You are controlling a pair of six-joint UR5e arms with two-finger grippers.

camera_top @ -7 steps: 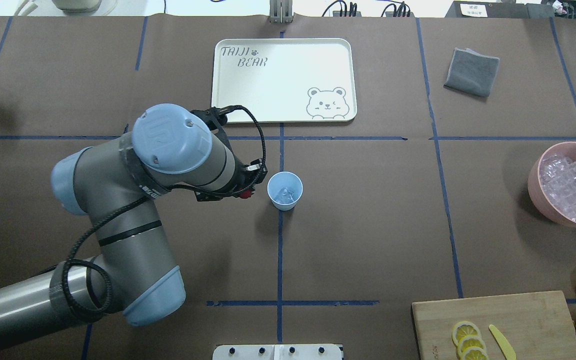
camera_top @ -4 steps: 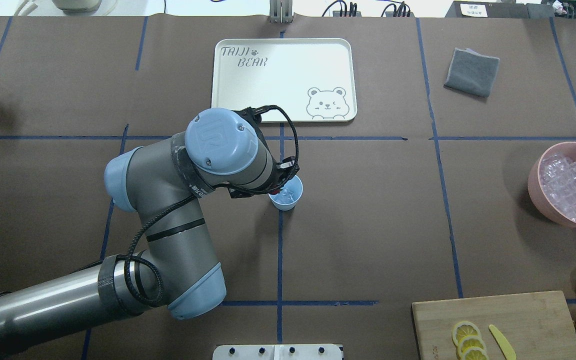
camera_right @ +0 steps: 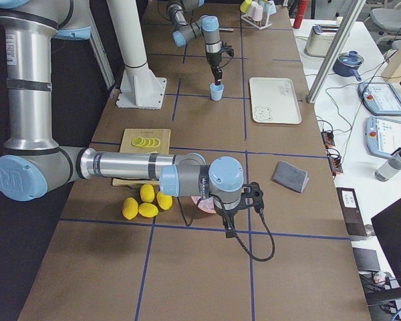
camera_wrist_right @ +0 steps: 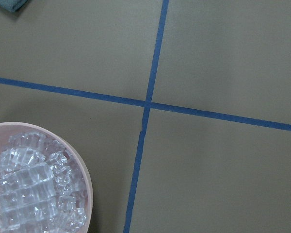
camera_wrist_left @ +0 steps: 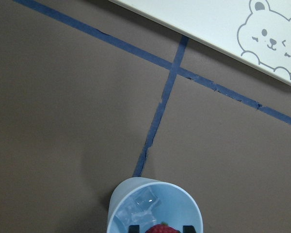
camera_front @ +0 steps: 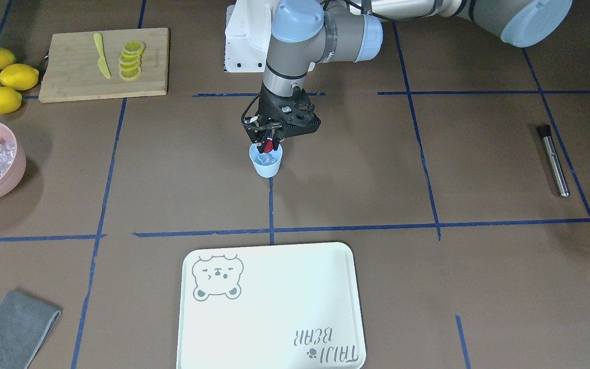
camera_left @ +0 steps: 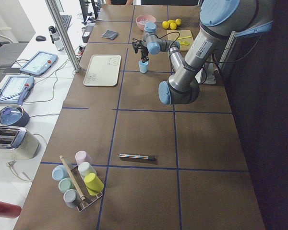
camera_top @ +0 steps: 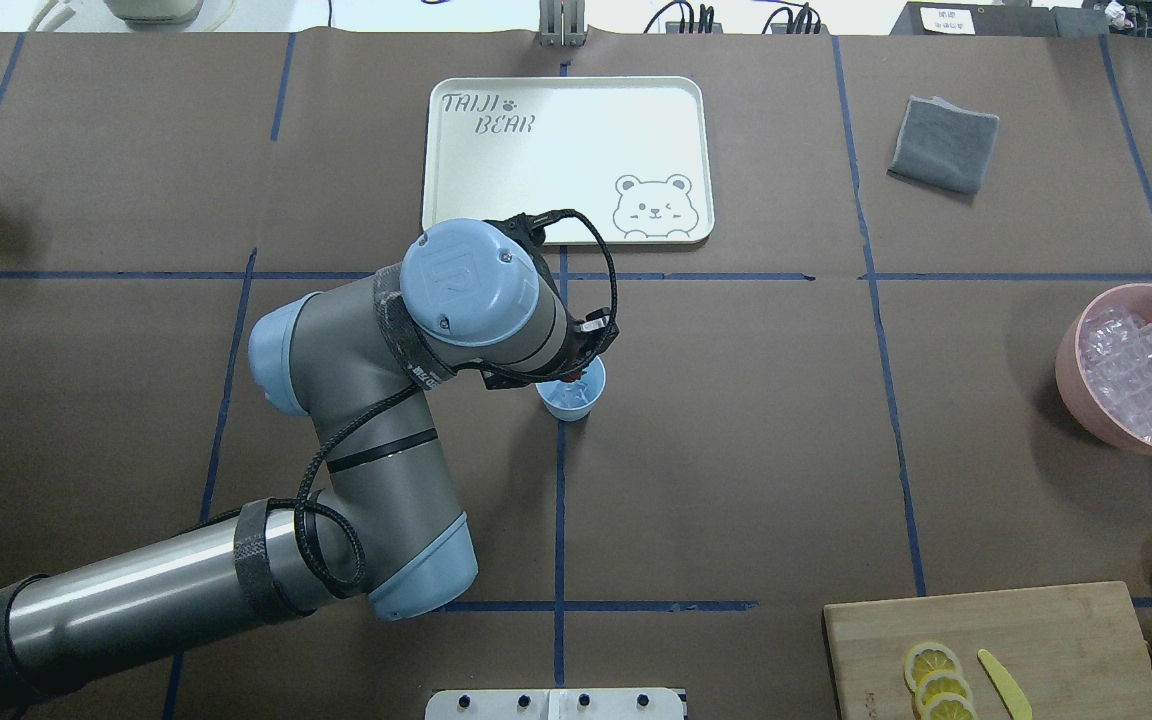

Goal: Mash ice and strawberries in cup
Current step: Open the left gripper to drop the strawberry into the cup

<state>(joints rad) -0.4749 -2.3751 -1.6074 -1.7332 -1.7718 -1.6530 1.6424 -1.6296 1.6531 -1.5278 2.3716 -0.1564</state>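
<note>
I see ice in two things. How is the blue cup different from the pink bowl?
The cup is small and pale blue; the bowl is big and pink. The cup has a few ice cubes; the bowl is piled full. Both are open on top and hold ice.

The left arm (camera_top: 406,340) has been swung to the right across the bench (camera_top: 736,450), as seen from overhead. The left gripper (camera_front: 269,148), a second ago just left of the cup (camera_top: 570,400) and clear of it, has been brought over the cup's mouth, whose left rim is now hidden from overhead. The strawberry (camera_wrist_left: 159,228), pinched between the fingers (camera_wrist_left: 134,227), has been carried along and is now held above the ice (camera_wrist_left: 138,206).
</note>
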